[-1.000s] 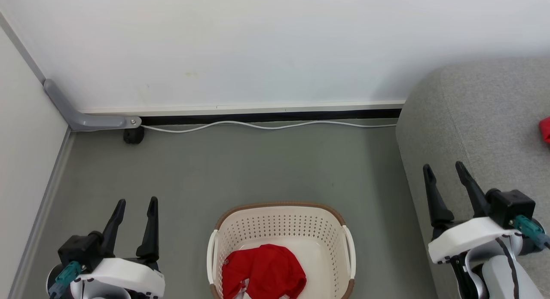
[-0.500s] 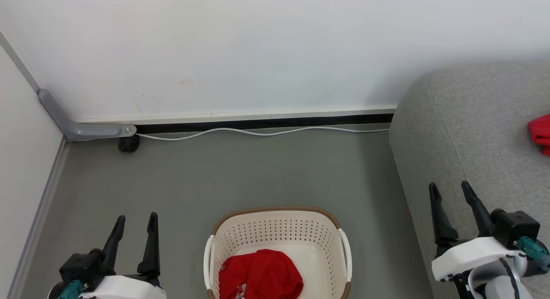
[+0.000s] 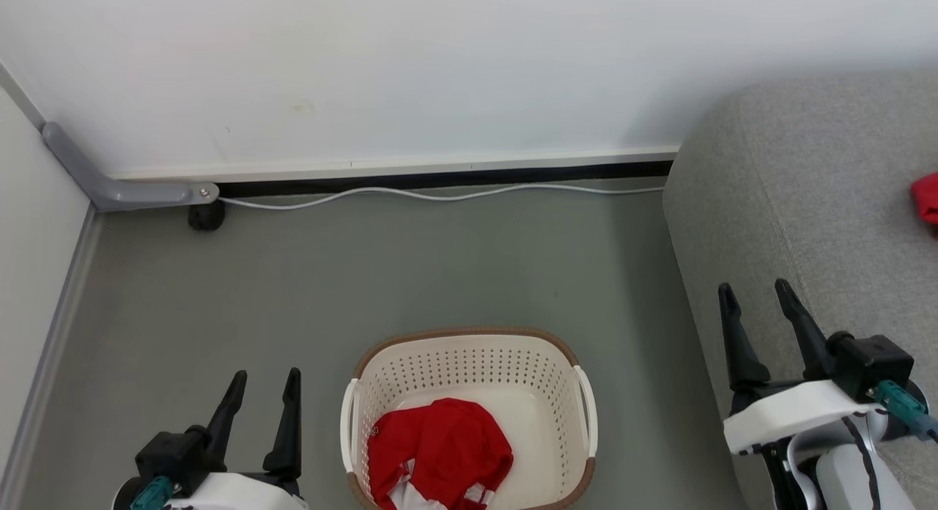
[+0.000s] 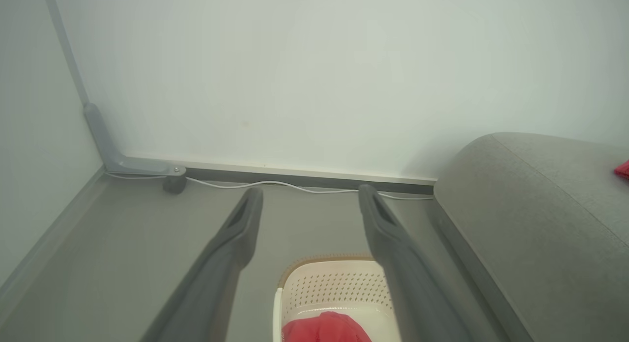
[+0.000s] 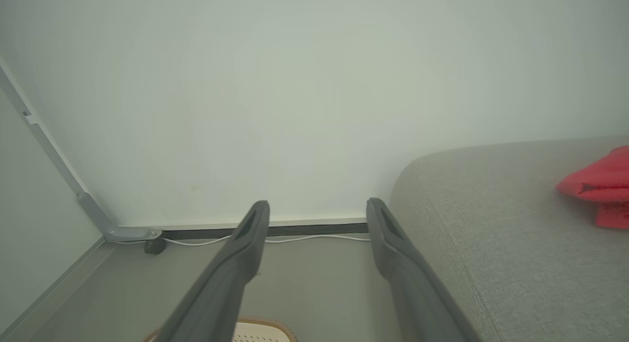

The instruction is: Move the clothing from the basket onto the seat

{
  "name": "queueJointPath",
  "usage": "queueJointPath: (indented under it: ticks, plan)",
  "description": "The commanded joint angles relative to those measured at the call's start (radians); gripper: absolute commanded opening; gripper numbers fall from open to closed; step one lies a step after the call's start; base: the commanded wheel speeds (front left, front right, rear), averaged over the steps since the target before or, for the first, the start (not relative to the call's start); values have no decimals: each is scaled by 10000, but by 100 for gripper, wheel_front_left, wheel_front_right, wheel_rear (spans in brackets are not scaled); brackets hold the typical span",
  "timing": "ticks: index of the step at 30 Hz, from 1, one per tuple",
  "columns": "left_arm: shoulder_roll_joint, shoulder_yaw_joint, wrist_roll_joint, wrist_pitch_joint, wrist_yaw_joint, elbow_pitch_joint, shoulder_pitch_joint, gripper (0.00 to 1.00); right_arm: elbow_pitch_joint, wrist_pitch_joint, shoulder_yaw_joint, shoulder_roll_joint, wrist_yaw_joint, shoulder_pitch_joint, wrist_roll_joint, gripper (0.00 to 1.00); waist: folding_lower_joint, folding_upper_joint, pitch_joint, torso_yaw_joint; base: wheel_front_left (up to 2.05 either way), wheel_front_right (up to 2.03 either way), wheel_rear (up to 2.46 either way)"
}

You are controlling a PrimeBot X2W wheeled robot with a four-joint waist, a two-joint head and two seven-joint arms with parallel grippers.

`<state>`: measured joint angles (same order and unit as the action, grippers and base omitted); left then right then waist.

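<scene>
A cream basket (image 3: 469, 363) with a brown rim stands on the grey floor at the bottom centre of the head view. Red clothing with white trim (image 3: 438, 453) lies crumpled in it; its top shows at the foot of the left wrist view (image 4: 327, 329). The grey seat (image 3: 821, 202) fills the right side, with another red piece of clothing (image 3: 927, 198) lying on it at the far edge, also in the right wrist view (image 5: 599, 185). My left gripper (image 3: 265, 382) is open, left of the basket. My right gripper (image 3: 756, 292) is open over the seat's edge. Both hold nothing.
A white wall runs across the back with a black skirting strip and a white cable (image 3: 440, 195) along its foot. A grey angled bracket with a black caster (image 3: 207, 215) sits in the left corner. A side wall (image 3: 29, 239) closes the left.
The camera has shifted, so the whole picture moved. Against the basket, my left gripper now sits closer to its left handle. Both grippers stayed open and empty.
</scene>
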<state>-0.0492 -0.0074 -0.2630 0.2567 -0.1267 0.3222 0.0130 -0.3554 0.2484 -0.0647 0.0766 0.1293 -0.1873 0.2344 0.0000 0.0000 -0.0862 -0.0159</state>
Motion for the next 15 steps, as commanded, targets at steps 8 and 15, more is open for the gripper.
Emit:
queueJointPath:
  ticks: [8,15]
  plan:
    - [-94,-702,-390,51,-40,312,1227,100,948,134,-307,-58,14,-1290,-264,100,0,0,-1779,-183,0,0,0]
    - [-68,-1724,-755,51,-40,937,2320,100,1367,134,-454,-141,14,-2165,-441,100,0,0,-3315,-344,0,0,0]
